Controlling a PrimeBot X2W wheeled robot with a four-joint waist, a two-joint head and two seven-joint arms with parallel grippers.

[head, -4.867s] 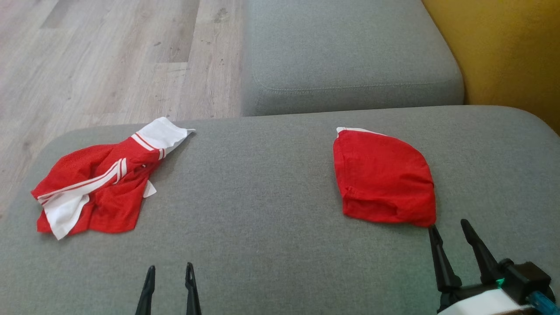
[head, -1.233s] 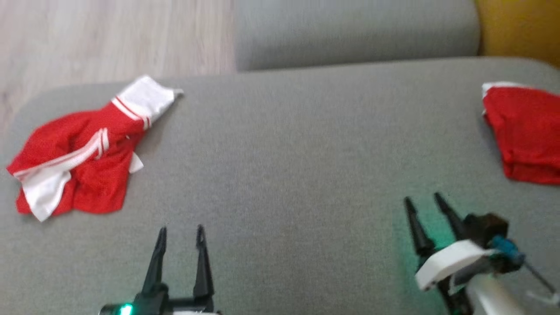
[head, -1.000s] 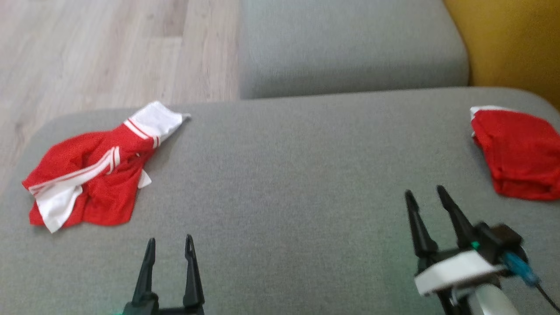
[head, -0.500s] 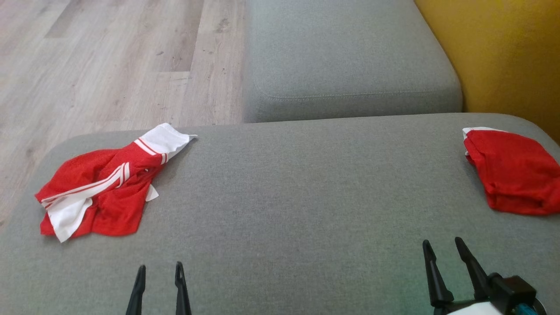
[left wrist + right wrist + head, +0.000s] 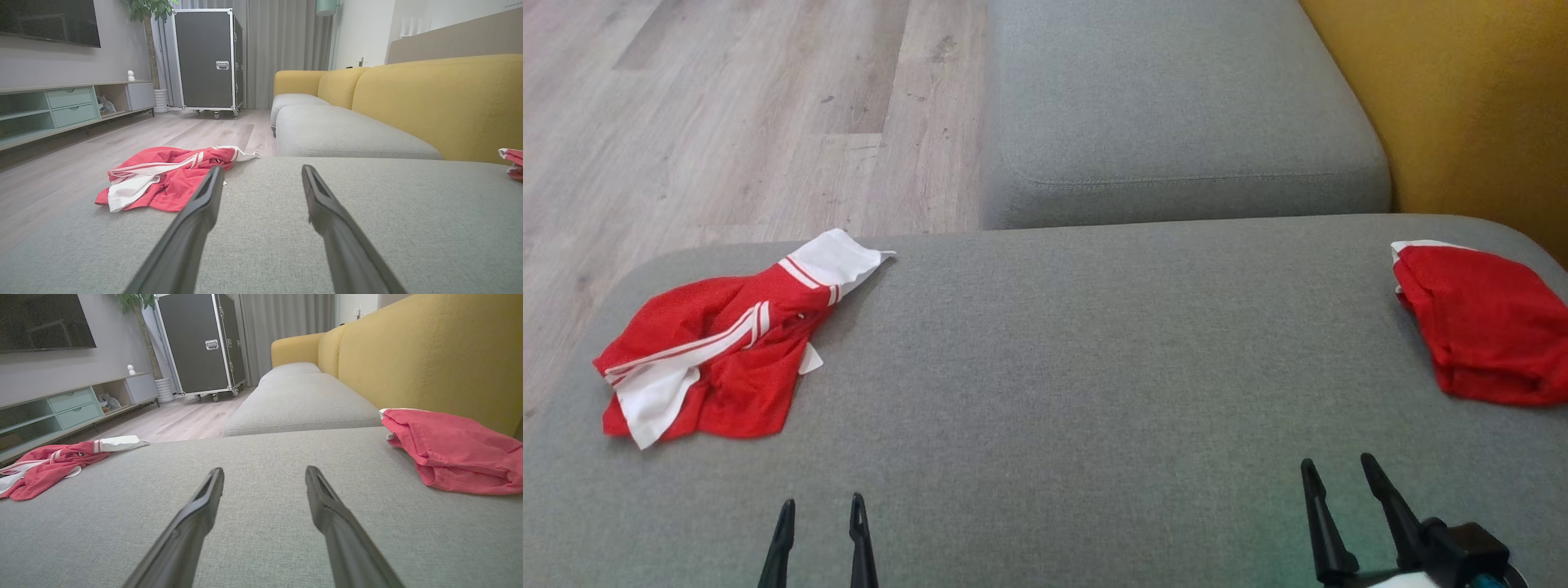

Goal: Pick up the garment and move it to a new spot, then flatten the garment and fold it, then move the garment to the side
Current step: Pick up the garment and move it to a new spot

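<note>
- We see the head view bright and evenly lit, with soft, diffuse light and no glare on the grey cushion [image 5: 1045, 392].
- We notice one faint, soft-edged shadow on the cushion just right of the crumpled garment [image 5: 711, 351].
- We catch a weak green tint on the fabric beside the right gripper [image 5: 1336, 461].
- In the wrist views we find cooler light, reds washed toward pink, and the dark fingers [image 5: 200, 216] blurring toward the bottom edge.
- We see wide-angle stretching at those views' edges.
</note>
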